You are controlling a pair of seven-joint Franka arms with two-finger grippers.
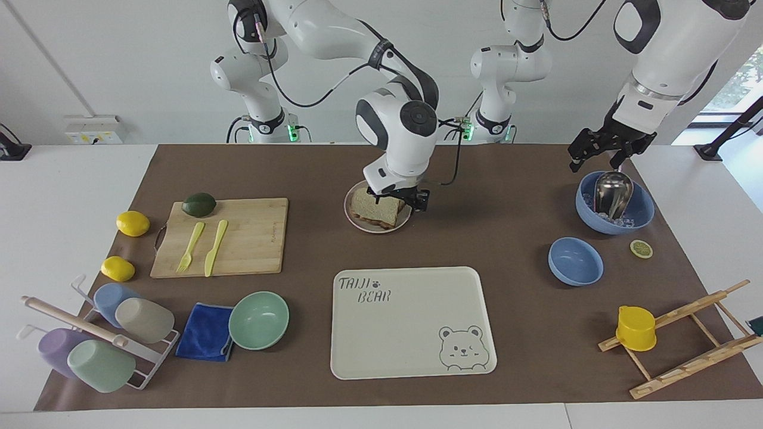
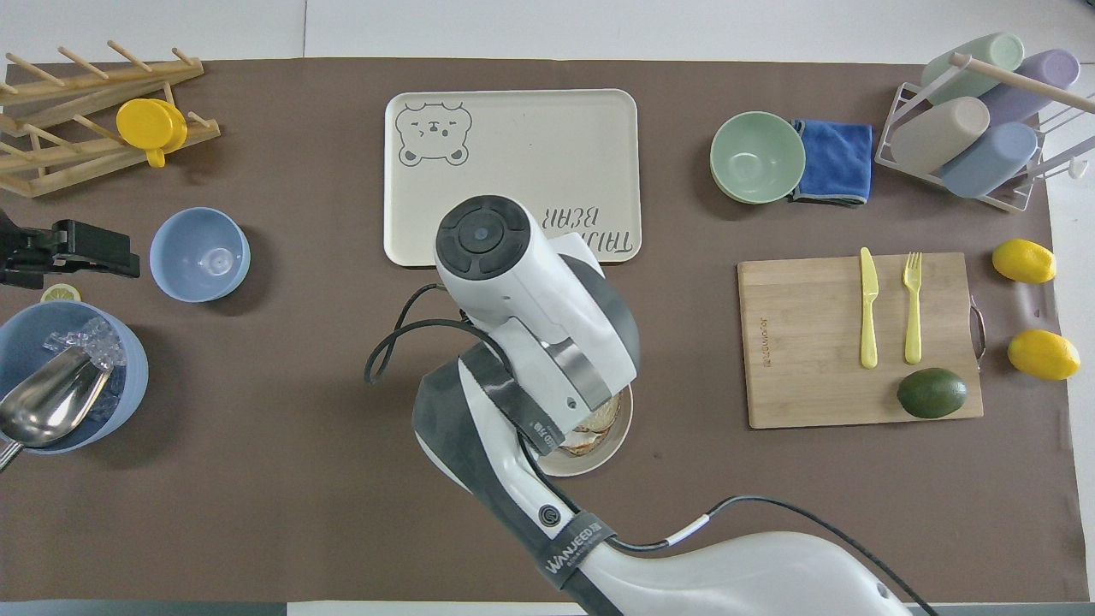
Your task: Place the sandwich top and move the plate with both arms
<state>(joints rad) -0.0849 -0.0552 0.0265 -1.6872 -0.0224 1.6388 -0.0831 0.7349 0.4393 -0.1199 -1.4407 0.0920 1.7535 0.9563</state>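
Note:
The sandwich top [image 1: 371, 207] lies flat on a stack of bread on the small round plate [image 1: 381, 229], which sits mid-table near the robots. My right gripper [image 1: 398, 199] hovers just over the slice, open, with its fingers apart and nothing between them. In the overhead view the right wrist covers most of the stack; only an edge of the bread [image 2: 601, 418] and the plate rim [image 2: 590, 463] show. My left gripper [image 1: 603, 152] waits open and holds nothing, over the rim of the blue bowl at its own end of the table; its tips [image 2: 120, 257] show in the overhead view.
A cream bear tray [image 1: 411, 322] lies farther from the robots than the plate. A cutting board [image 1: 238, 238] with fork, knife and avocado is toward the right arm's end. A blue bowl with ice and a scoop [image 1: 614, 208] and a smaller blue bowl [image 1: 575, 261] are toward the left arm's end.

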